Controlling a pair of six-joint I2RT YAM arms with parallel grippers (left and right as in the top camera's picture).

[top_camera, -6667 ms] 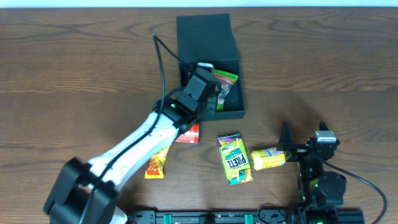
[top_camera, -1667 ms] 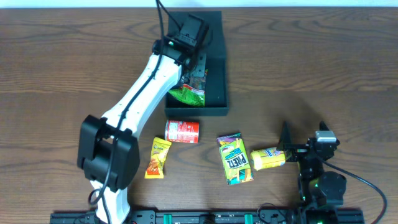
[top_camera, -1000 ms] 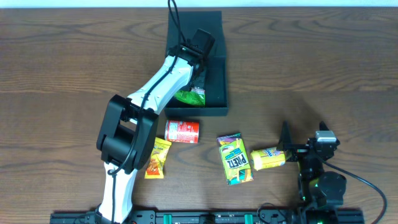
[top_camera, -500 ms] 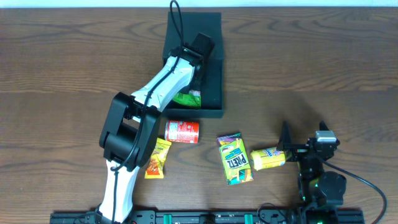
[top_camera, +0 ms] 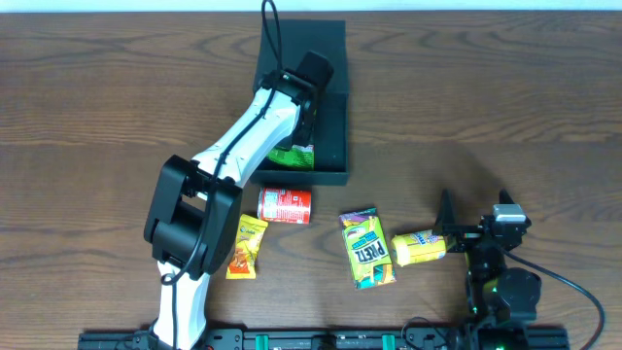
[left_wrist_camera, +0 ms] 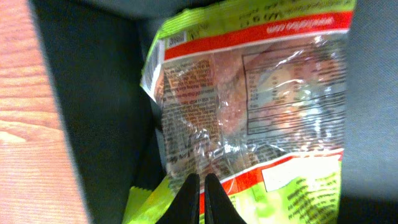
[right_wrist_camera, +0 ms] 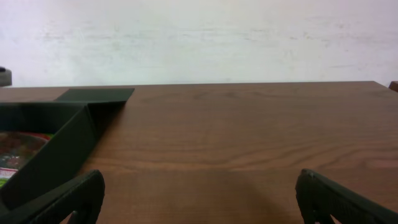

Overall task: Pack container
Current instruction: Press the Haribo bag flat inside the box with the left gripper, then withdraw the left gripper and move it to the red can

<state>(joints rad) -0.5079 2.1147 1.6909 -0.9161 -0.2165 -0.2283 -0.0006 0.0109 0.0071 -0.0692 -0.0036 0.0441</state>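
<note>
The left claw [left_wrist_camera: 198, 194] is clenched, its tips pressed together with nothing seen between them. It hangs inside the box [top_camera: 335, 136], whose dark walls stand on either side of it. Right under the tips lies a green packet [left_wrist_camera: 249, 106]; whether the tips touch it cannot be told. The lid [top_camera: 332, 39] lies open and flat beyond the claw, on the side away from its arm's base. Outside the box, back along the arm, a red can [top_camera: 284, 205] lies on the table [top_camera: 505, 107], with an orange packet [top_camera: 246, 246] further back. The right claw [right_wrist_camera: 202, 199] is released, jaws wide and empty, well above the table. The box is ahead of it and to its left. A yellow can [top_camera: 418, 247] lies near this claw, on the same side as the box, and a Pretz packet [top_camera: 366, 248] lies just past that.
</note>
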